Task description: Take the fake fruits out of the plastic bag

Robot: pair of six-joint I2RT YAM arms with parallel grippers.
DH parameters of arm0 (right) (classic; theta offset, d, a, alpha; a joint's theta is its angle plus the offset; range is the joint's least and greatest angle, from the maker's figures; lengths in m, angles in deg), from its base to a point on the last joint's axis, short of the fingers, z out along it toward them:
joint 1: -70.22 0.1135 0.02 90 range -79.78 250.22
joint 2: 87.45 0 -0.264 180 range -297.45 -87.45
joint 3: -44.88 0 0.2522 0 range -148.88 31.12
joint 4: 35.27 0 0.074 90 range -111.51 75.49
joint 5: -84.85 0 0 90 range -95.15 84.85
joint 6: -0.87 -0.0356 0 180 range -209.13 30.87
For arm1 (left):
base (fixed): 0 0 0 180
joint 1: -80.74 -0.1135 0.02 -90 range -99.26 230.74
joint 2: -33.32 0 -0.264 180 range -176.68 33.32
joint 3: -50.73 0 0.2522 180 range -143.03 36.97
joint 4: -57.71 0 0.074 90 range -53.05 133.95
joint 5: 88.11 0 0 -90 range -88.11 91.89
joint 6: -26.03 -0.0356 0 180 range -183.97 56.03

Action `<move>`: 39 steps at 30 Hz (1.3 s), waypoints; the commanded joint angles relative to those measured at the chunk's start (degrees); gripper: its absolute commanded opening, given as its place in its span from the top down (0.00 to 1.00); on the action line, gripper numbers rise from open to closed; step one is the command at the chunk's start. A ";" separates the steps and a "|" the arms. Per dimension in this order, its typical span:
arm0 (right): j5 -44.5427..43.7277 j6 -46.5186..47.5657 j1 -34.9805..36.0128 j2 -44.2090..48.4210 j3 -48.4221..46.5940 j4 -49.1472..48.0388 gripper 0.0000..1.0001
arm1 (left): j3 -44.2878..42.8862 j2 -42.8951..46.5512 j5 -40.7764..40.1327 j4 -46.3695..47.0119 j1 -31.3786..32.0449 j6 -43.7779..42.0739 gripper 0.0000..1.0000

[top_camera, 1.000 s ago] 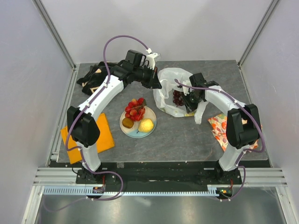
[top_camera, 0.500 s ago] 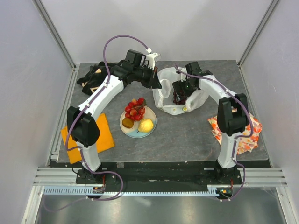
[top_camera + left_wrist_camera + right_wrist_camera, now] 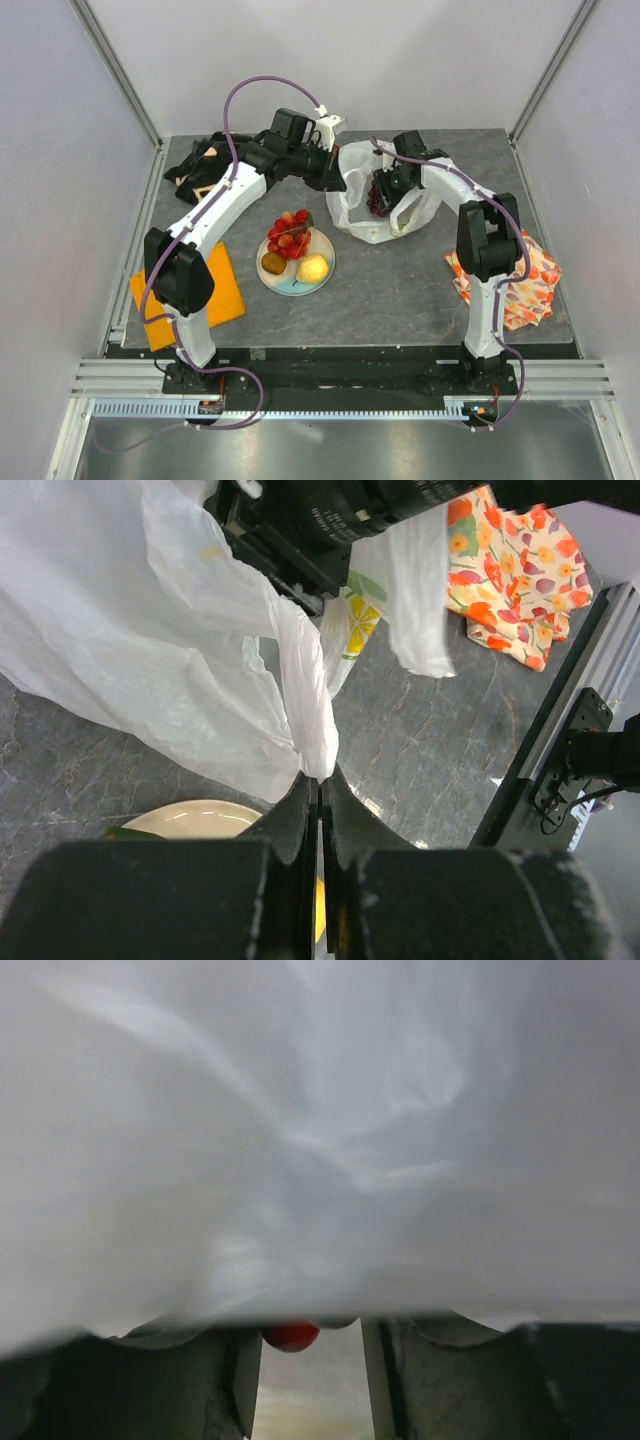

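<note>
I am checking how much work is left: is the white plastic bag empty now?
Not empty. From above, dark grapes show inside the bag, and the left wrist view shows a citrus slice printed on the plastic.

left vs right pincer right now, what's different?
Left pincer is shut, pinching the rim of the plastic bag from outside; right pincer reaches inside the bag. Left jaws meet; right jaws stand apart with a red piece between them, grip unclear. Both are at the bag.
</note>
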 commanded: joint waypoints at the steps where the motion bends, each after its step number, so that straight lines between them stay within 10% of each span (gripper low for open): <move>1: 7.11 1.49 -0.04 10.23 0.34 -2.02 0.57 | -1.87 1.45 -1.43 0.74 0.34 -1.90 0.99; 17: 19.77 1.57 -3.47 25.97 7.82 -4.74 0.60 | -4.69 -1.28 -2.22 0.74 0.34 -1.82 0.98; 29: 25.05 3.60 -6.10 30.63 -6.94 0.08 0.65 | -15.21 -9.17 -2.39 0.39 0.34 -1.99 0.99; 33: 26.72 3.68 -6.19 32.99 -5.99 1.06 0.66 | -20.32 -10.86 -2.83 0.13 -0.36 -2.34 0.31; 39: 29.36 4.04 -5.41 38.44 -1.24 0.44 0.67 | -18.58 -5.08 -5.47 -1.01 -2.03 -3.31 0.16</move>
